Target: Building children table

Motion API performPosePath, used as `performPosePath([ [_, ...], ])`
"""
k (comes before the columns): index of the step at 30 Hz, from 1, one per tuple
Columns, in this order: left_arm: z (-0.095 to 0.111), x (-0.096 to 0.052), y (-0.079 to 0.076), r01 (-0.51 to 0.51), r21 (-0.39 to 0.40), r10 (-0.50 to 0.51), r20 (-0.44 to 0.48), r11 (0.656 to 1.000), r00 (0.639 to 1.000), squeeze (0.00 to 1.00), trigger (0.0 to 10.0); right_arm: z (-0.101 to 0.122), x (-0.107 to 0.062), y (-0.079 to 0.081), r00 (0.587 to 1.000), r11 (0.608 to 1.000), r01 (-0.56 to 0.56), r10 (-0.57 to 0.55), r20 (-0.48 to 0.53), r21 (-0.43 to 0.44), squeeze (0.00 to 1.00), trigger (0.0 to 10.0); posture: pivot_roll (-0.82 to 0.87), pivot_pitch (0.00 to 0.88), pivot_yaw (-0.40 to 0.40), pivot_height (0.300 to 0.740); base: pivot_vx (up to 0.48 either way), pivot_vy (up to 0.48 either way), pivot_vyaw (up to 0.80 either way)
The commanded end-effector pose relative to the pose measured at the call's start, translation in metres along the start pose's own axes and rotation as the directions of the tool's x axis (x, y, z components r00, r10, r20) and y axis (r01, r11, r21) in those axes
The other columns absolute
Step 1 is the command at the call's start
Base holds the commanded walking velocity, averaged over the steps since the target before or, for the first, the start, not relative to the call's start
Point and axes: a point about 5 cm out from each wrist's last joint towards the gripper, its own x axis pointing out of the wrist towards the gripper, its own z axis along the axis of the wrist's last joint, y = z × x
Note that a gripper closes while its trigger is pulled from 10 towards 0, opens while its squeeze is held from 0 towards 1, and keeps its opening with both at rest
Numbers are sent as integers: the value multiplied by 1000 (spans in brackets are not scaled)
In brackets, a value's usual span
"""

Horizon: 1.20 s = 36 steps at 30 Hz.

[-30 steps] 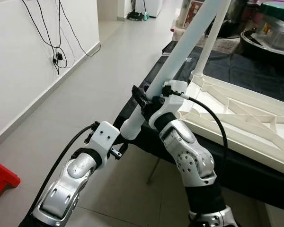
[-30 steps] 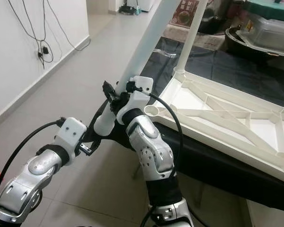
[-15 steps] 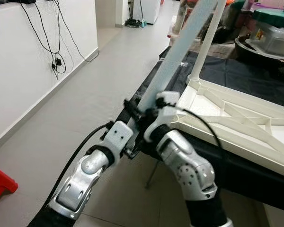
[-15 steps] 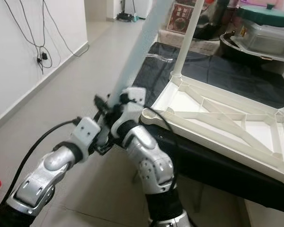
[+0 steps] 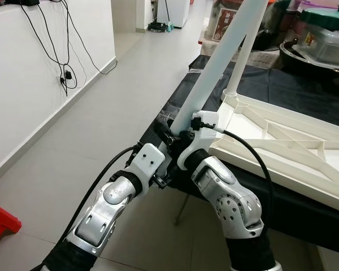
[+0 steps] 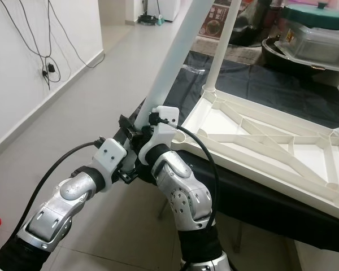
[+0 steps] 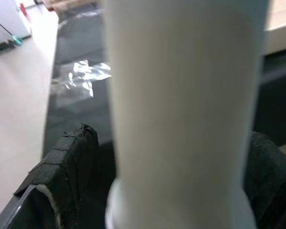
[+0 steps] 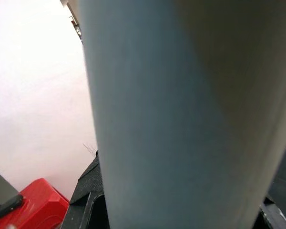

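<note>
Grey floor tiles run along a white wall hung with cables (image 5: 68,62), and a black-covered work table (image 6: 260,84) carries the upturned white tabletop (image 5: 282,141).

At the near corner of that table, the right gripper (image 5: 172,134) is clamped around the lower part of a long white table leg (image 5: 214,62) — its fingers wrap the tube just above the foot end, presumably to steer it. The left gripper (image 5: 165,172) sits just below and beside it, at the leg's bottom end; the left wrist view shows black pads (image 7: 69,162) flanking the tube on both sides, so it looks still open around the leg, not yet sharing the load.

The leg slants up and away over the table rather than standing upright, which suggests it is being carried toward a socket and not yet seated. One leg (image 5: 246,56) already stands upright in the far corner of the tabletop. A round socket (image 6: 178,145) at the near corner lies just beside the right wrist — likely the target. A red object (image 5: 3,212) sits on the floor to the left.
</note>
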Motion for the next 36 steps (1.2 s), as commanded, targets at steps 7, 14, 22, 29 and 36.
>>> performPosePath([
  [7,-16,2,-12,58,-20,-59,-77,998,995,0,10000,2,0,7,999,999,-38,38,4,7,0,10000,218,75,-91,740,0,0,0],
  [14,-16,5,-10,44,-14,-45,-69,999,997,0,0,3,0,8,999,999,-41,41,4,4,0,10000,214,76,-90,740,0,0,0],
  [22,-15,5,-7,37,-6,-38,-61,999,997,0,0,0,-1,8,999,999,-49,49,-5,-15,0,10000,213,75,-93,740,0,0,0],
  [29,-19,-2,-1,25,2,-25,-68,1000,997,0,10000,1,-1,2,998,995,-64,65,10,-75,1000,10000,212,80,-93,740,0,0,0],
  [36,-20,-22,4,122,-54,-125,-50,991,991,0,10000,5,-1,-6,984,982,-178,178,-13,-62,0,10000,211,83,-95,740,0,0,0],
])
